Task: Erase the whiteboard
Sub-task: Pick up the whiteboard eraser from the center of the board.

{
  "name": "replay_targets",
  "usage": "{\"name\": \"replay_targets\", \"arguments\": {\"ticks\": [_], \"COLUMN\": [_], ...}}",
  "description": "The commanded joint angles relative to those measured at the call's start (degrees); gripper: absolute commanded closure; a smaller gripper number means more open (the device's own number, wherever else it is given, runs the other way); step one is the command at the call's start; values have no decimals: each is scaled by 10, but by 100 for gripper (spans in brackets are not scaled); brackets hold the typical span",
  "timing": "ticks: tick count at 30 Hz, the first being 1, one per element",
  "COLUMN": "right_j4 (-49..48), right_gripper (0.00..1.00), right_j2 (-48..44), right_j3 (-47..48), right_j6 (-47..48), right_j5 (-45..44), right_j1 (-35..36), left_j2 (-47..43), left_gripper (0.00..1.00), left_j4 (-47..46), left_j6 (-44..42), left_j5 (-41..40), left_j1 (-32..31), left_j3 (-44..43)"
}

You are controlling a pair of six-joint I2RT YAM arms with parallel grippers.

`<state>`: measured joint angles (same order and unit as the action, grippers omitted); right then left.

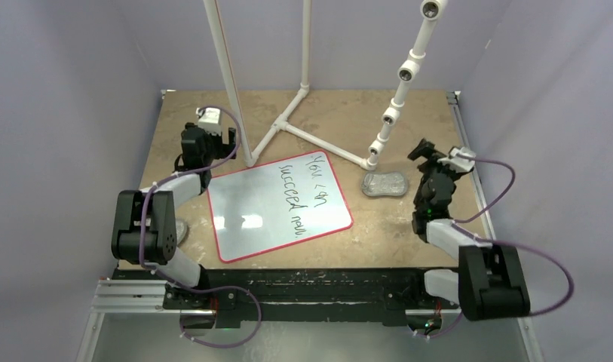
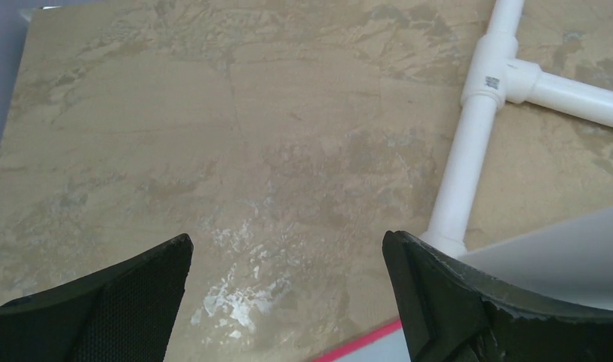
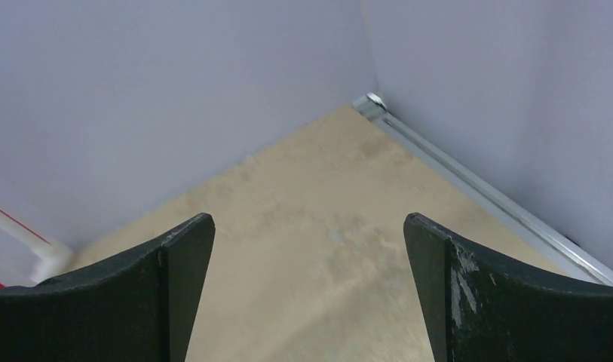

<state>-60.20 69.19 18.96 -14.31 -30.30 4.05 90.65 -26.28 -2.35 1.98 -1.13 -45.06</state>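
The whiteboard (image 1: 277, 207), white with a thin red border and black handwriting on its right half, lies flat in the middle of the table. Its red edge (image 2: 360, 343) shows at the bottom of the left wrist view. My left gripper (image 1: 211, 136) is open beyond the board's far left corner, with bare tabletop between its fingers (image 2: 288, 249). My right gripper (image 1: 431, 154) is open to the right of the board, its jaws (image 3: 309, 226) wide apart over bare table, pointing at the far right corner. A small grey wrinkly pad (image 1: 384, 183) lies just left of the right gripper.
A white pipe frame (image 1: 288, 124) stands behind the board, one upright (image 1: 229, 83) close by the left gripper; its tee fitting (image 2: 493, 75) shows in the left wrist view. A jointed white pipe (image 1: 397, 98) rises beside the pad. Grey walls enclose the table; a metal rail (image 3: 484, 192) runs along the right edge.
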Motion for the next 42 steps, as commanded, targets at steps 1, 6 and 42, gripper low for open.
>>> {"name": "replay_targets", "arguments": {"ticks": [1, 6, 42], "right_j4": [199, 385, 479], "right_gripper": [1, 1, 39], "right_j2": [-86, -170, 92], "right_j3": [54, 79, 141], "right_j6": [-155, -332, -262], "right_j5": [-17, 42, 130], "right_j1": [-2, -4, 188], "left_j2": [-72, -107, -148], "left_gripper": [1, 1, 1], "left_j4": [174, 255, 488], "left_j6": [-20, -20, -90], "left_j5": [48, 100, 253], "left_j1": [4, 3, -1], "left_j3": [-10, -21, -54]}}
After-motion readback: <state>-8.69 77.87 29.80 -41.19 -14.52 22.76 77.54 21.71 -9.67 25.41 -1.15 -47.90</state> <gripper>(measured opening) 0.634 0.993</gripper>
